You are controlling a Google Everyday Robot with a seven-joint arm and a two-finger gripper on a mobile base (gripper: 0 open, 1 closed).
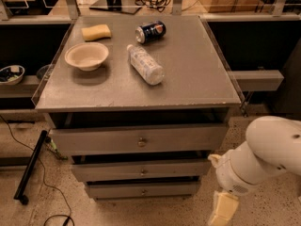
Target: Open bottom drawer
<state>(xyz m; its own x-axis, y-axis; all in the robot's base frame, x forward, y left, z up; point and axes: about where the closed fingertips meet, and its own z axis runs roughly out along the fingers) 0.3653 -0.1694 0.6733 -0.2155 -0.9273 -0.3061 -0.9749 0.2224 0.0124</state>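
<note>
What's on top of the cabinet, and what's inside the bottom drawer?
On the cabinet top: sponge, bowl, soda can and plastic bottle, both lying down. The bottom drawer is shut, its inside hidden. The end effector hangs to its right.
</note>
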